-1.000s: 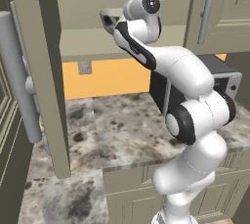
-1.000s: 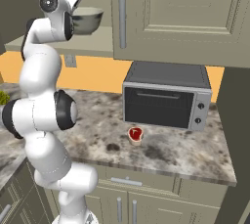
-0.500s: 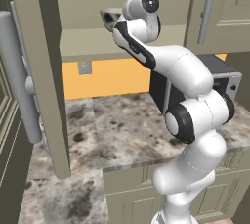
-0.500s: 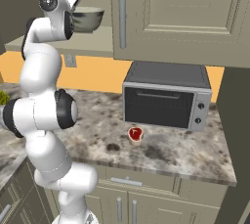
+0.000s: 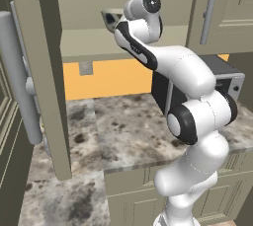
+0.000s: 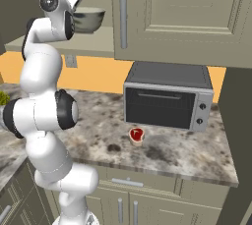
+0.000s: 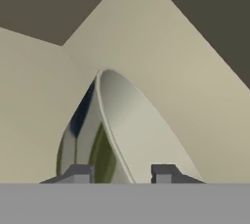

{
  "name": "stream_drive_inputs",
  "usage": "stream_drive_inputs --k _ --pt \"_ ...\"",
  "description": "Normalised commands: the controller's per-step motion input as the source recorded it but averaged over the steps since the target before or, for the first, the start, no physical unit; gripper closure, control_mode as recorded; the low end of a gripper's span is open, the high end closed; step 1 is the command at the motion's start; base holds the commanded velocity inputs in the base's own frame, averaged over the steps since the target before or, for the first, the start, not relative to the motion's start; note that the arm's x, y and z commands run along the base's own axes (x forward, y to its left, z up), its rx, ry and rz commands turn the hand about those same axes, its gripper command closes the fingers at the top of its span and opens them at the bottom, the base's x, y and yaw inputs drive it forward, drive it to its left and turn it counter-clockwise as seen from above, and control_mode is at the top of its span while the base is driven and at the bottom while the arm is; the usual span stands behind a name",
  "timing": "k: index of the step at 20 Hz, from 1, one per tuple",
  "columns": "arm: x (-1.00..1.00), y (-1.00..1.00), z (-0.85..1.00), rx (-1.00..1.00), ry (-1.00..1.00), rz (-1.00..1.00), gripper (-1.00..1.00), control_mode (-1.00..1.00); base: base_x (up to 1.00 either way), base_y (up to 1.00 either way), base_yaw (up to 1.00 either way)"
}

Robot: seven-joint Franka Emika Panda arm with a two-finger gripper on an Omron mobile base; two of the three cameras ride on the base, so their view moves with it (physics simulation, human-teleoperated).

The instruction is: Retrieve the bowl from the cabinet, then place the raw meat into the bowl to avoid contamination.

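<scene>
We find the gripper (image 7: 117, 174) still open around the rim of the bowl (image 6: 88, 20), which sits on the cabinet (image 6: 106, 40) shelf, so closing on it can begin; the raw meat (image 6: 137, 134) waits on the counter (image 6: 197, 157).

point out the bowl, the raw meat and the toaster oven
bowl (image 6: 88, 20), right base view, on its outer side wall
raw meat (image 6: 137, 134), right base view, on its red middle
toaster oven (image 6: 160, 107), right base view, on its door glass
</scene>
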Motion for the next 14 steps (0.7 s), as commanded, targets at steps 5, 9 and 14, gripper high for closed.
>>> stream_drive_inputs --k 5,9,14 --pt "-0.04 0.0 0.0 0.0 0.0 0.0 1.0 -1.0 0.0 0.0 0.0" --pt "-0.14 0.0 0.03 0.0 0.0 0.0 1.0 -1.0 0.0 0.0 0.0" --pt "-0.26 0.0 0.04 0.0 0.0 0.0 1.0 -1.0 0.0 0.0 0.0"
